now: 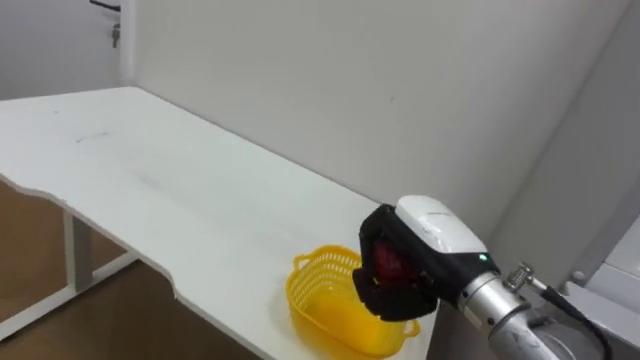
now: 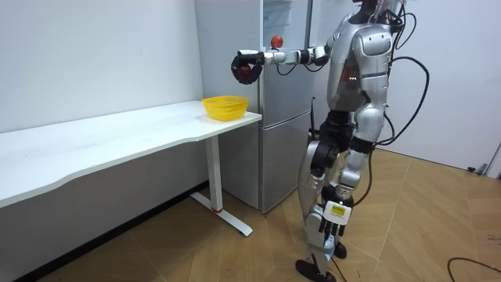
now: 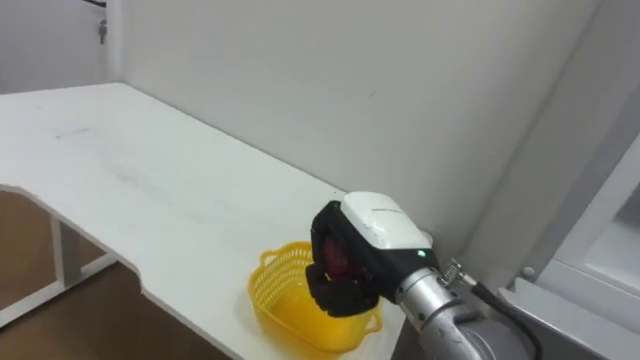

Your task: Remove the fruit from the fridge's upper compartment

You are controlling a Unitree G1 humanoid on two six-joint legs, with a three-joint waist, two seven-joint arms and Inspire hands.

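Note:
My right hand [image 1: 432, 232] reaches in from the lower right, its dark fingers curled round a red round thing [image 1: 388, 262]. It hangs just above the right rim of a yellow basket [image 1: 322, 300] that stands at the near right end of the white table [image 1: 150, 180]. The room view has the same hand [image 2: 246, 68] stretched out at shoulder height, above and a little to the right of the basket [image 2: 225, 106]. I stand upright in front of the grey fridge [image 2: 282, 125], turned towards the table.
A white wall runs along the back of the long table. The fridge stands right against the table's end. A small red round thing [image 2: 275, 41] shows at the fridge's upper part. Wooden floor lies under the table.

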